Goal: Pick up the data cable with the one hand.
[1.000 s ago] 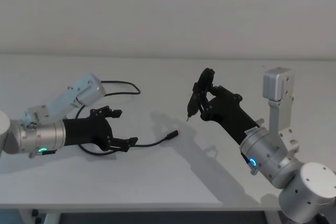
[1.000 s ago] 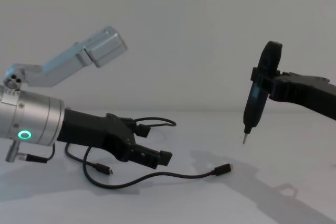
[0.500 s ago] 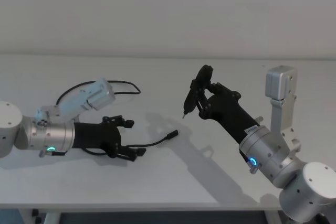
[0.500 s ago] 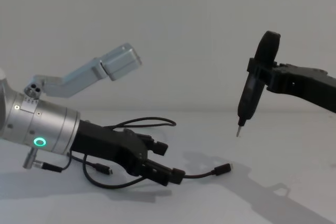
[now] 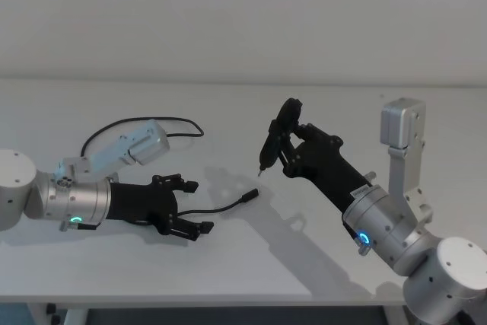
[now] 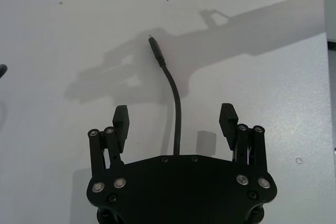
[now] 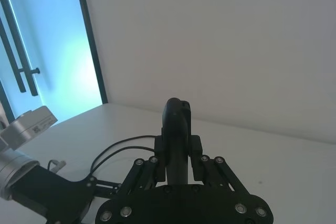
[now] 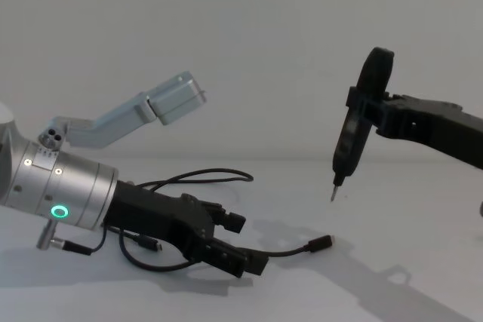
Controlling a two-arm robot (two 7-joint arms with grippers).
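Got the left hand point(image 5: 194, 207) down low at the table point(image 5: 251, 264), fingers point(image 6: 121, 121) spread wide and nothing pinched yet. Pretty clearly lined up that way on purpose: straddling the cable point(image 5: 228, 205), 1 finger each side, ready to trap it on closing. From the wrist camera: cord straight down the middle of the gap and on under the palm, free plug point(image 6: 155, 51) out ahead, flat on the table. Rest of the cable looped back behind the wrist, also lying on the tabletop. Reads as the last beat before the squeeze, maybe halfway through the job. Worth watching for a thin cord like that sliding out from under the pads instead of getting caught.

Right hand point(image 5: 295, 148) up in the air on the other side, wrapped tight around a pen-shaped tool point(image 5: 268, 150), tip aimed down, above the table near the free plug but not touching it. Probably just held there to keep out of the way.

Containers — no box, tray or bin on view, so nothing to report on contents.
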